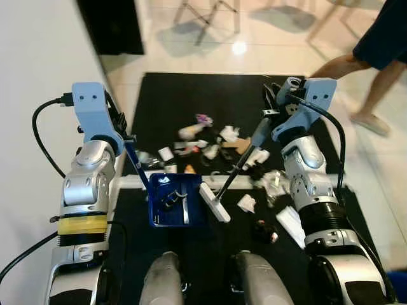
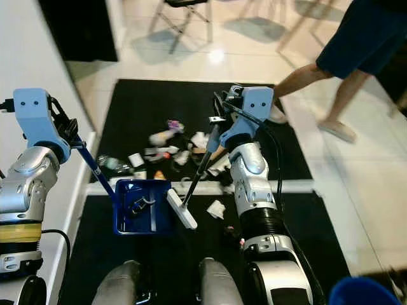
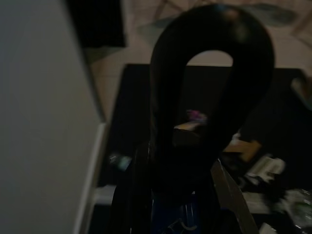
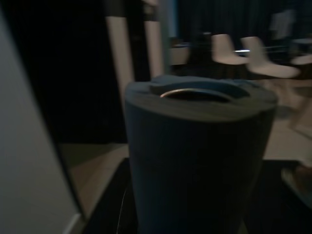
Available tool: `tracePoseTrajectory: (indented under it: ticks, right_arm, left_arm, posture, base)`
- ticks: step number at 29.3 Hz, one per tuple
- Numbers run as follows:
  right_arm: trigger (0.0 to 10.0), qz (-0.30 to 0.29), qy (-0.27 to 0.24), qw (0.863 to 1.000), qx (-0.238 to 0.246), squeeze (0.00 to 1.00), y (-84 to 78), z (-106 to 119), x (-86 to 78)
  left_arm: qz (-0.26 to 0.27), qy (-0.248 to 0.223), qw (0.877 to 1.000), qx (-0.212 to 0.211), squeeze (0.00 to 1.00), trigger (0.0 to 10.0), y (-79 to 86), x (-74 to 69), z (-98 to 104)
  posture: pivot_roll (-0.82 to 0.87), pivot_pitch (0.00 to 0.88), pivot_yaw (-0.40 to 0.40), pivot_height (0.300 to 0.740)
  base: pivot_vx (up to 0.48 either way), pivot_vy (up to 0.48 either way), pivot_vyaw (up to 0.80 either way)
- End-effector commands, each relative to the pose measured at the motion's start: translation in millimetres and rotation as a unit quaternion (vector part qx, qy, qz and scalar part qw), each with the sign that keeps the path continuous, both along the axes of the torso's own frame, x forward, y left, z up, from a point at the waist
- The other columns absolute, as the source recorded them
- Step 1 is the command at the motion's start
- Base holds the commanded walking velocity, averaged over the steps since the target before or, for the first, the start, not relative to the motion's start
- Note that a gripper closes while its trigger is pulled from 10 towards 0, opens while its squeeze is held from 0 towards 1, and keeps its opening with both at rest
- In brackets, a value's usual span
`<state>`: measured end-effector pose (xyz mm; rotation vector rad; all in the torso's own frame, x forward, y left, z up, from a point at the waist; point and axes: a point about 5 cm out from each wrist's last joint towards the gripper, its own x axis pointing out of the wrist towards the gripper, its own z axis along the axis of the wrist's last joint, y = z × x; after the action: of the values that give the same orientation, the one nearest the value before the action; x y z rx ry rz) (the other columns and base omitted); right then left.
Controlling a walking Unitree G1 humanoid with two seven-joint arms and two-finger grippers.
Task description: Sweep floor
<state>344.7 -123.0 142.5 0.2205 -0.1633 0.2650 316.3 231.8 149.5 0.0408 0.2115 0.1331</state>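
A blue dustpan (image 1: 170, 202) is held above the black mat (image 1: 165, 95) in front of my feet, with a few scraps inside. Its long blue handle (image 1: 135, 164) rises to my left gripper (image 1: 122, 135), which is shut on it; the handle's black loop end (image 3: 209, 73) looms in the left wrist view. My right gripper (image 1: 272, 113) is shut on the broom's grey-blue handle (image 1: 260, 131), seen close up as handle (image 4: 195, 151). The white broom head (image 1: 214, 202) sits beside the dustpan's right edge. Several pieces of litter (image 1: 210, 143) lie scattered beyond and right of the pan.
A white wall (image 1: 38, 63) runs along my left. A white strip (image 1: 127, 182) crosses the mat. A person's legs (image 1: 362, 76) stand on the tiled floor at the far right. Chair legs (image 1: 210, 13) show at the back.
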Motion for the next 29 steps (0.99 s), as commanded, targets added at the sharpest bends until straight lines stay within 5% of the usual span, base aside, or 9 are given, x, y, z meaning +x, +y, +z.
tracePoseTrajectory:
  ticks: [1, 29]
  right_arm:
    - [10.0, -0.011, -0.021, 1.0, 0.004, 0.0, -5.6, 7.2, 1.8]
    - [10.0, -0.009, -0.017, 1.0, 0.006, 0.0, -3.8, 4.4, 2.1]
  left_arm:
    - [-0.014, -0.023, 1.0, -0.001, 0.0, 10.0, -9.0, 3.5, 10.5]
    - [-0.014, -0.017, 1.0, 0.0, 0.0, 10.0, -9.1, 3.3, 8.1]
  posture:
    - [0.04, 0.0, -0.059, 0.74]
    - [0.04, 0.0, -0.059, 0.74]
  base:
    - [0.0, 0.0, -0.79]
    - [0.0, 0.0, -0.79]
